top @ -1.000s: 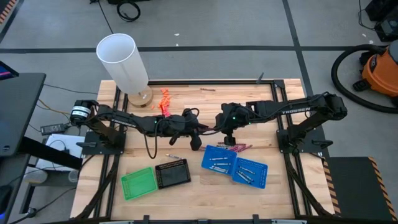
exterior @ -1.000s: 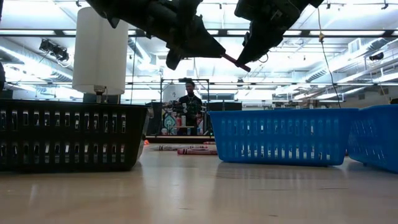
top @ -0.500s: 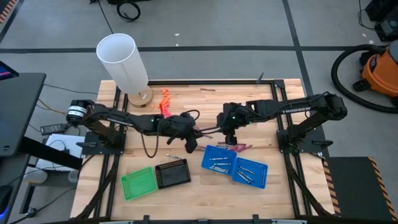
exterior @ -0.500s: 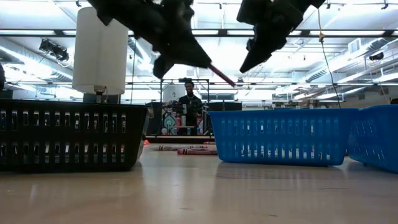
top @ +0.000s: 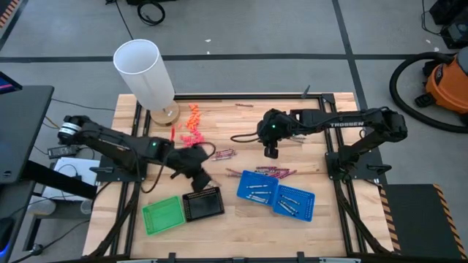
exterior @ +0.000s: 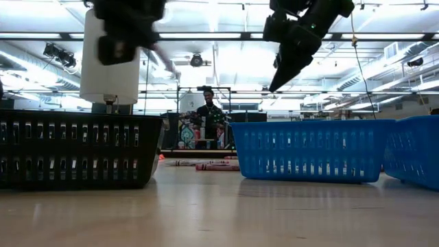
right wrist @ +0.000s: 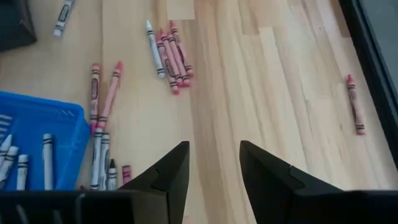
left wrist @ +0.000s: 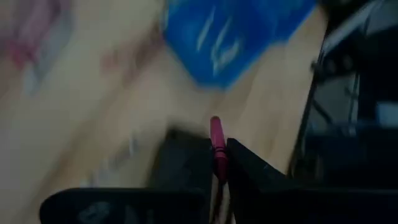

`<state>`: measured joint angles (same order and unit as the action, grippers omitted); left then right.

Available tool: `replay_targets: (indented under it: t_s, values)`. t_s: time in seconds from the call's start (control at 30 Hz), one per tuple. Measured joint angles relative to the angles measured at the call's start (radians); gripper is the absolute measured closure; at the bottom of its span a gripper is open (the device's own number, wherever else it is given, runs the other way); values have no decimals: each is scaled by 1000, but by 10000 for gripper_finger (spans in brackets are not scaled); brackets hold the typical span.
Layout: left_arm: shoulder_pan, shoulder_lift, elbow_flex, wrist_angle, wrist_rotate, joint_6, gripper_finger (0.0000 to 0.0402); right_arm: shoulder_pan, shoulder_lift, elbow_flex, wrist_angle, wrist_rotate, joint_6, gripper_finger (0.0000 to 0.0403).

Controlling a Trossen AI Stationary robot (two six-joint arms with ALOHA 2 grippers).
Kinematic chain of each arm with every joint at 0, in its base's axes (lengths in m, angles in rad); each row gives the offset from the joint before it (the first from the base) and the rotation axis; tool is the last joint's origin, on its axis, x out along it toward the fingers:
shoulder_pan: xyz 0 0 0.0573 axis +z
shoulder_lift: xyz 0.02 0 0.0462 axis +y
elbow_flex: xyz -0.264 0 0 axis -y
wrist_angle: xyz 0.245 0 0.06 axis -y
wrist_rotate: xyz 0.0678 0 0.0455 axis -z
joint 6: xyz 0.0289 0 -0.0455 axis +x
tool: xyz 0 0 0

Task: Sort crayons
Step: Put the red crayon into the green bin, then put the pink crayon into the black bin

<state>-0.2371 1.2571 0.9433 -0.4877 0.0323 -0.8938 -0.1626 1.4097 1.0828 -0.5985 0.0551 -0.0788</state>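
Observation:
My left gripper is shut on one magenta crayon above the table, just beyond the black basket; in the low view it is a dark blur. My right gripper hangs open above the table's middle with nothing between its fingers. Loose magenta and pale crayons lie flat on the wood in a bunch, a pair and a row beside the blue baskets. Grey crayons lie in the two blue baskets. My left gripper pinches the magenta crayon between its two fingers, which slant down. The crayon lies along the fingers, and its free end sticks out past the fingertips. It is lifted clear of the table.
A green basket stands left of the black one near the front edge. A tall white cylinder stands at the far left, with a heap of stubby orange pieces beside it. One red crayon lies apart. A person stands far behind the table.
My right gripper has opened and let go of the crayon's end, then drawn back a little toward the far edge. My left gripper, keeping the crayon, has swung toward the table's left and near edge, toward the black basket, rolling its wrist as it went.

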Motion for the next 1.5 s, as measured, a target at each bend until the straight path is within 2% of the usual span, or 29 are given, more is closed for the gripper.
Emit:
replay_targets:
  t_s: [0.2,0.63,0.97,1.2,1.4,1.5]
  values:
    - [-138,-3,0,-94,174,-191,367,-18,0,0,6,-28,3,254]
    - [-392,-1,0,-251,212,-602,367,-19,0,0,137,-30,-13,256]
    - [-493,-1,0,-460,223,-831,367,-20,0,-1,157,-30,-15,256]
    - [-497,13,-2,-487,324,-848,359,-20,1,-1,157,-30,-14,256]
    - [-496,102,-4,-482,446,-750,299,-20,1,-1,156,-30,-11,256]
    - [-481,132,-4,-465,465,-710,270,-20,1,-1,156,-30,-5,256]
